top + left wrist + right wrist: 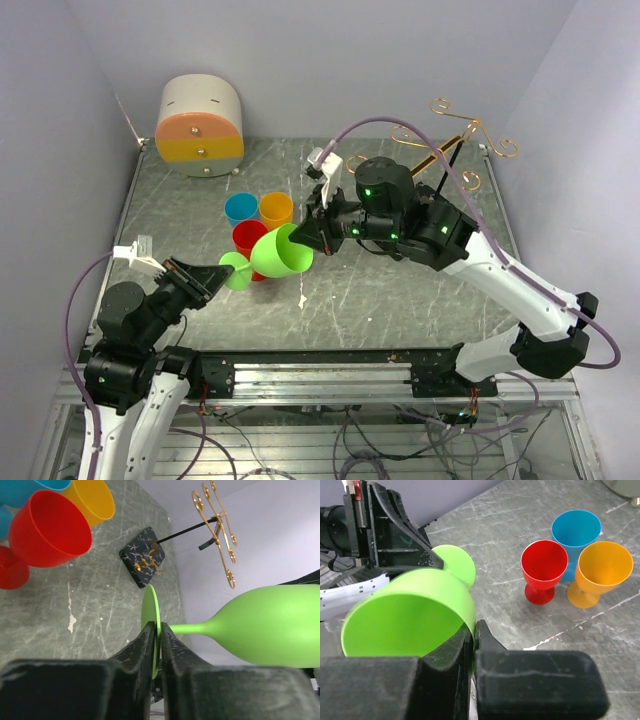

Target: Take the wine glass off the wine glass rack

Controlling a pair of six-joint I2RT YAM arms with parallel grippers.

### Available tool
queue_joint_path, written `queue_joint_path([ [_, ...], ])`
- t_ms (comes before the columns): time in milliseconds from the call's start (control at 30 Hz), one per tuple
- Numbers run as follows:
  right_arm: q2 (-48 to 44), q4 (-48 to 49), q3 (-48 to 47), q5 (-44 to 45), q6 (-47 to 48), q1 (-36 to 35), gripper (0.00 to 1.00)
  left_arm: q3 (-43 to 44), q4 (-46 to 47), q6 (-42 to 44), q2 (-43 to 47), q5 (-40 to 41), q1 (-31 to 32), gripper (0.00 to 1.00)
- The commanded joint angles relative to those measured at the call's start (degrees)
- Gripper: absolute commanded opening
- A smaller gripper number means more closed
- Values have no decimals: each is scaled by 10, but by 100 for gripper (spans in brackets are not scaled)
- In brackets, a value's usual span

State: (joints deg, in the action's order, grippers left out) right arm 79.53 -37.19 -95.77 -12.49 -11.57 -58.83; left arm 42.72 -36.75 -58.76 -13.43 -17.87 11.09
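The jaws of the left gripper (156, 630) are pressed against the two faces of the flat round foot of the green wine glass (280, 252), pinching the disc edge-on. The glass lies on its side in the air above the grey marbled surface (400, 290), with its stem running across and its bowl opening toward the right arm. There the jaws of the right gripper (472, 627) are clamped on the bowl's rim, one inside the lip and one outside, so the glass hangs between the two arms. Just behind it three plastic goblets stand upright in a tight cluster: a red goblet (248, 238) nearest, with a blue goblet (241, 208) and an orange goblet (276, 208) side by side beyond it. A rounded white drawer box (200, 125) with an orange and a yellow drawer front sits in the far left corner. Over at the far right corner stands the wine glass rack (142, 555), with its black square base on the surface, a thin black post and gold wire arms with curled ends. No glass hangs on it, and the green glass is well apart from it.
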Motion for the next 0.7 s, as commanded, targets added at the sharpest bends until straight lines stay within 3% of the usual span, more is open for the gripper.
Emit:
queue_joint_path([
  [0,0,5,2,25,-5,0,0,19,-14,11,-2,24,0,29],
  [67,-11,0,3,67,-9,0,0,36,-52,26,-16,60,0,46],
  [167,-24,-24,-2,144,-14,1,0,76,-108,64,-40,139,0,56],
  [367,4,-101,-17,271,-21,7,0,147,-149,143,-90,254,0,56],
  [667,85,-137,-23,204,-19,65,0,107,-79,215,-113,325,0,54],
])
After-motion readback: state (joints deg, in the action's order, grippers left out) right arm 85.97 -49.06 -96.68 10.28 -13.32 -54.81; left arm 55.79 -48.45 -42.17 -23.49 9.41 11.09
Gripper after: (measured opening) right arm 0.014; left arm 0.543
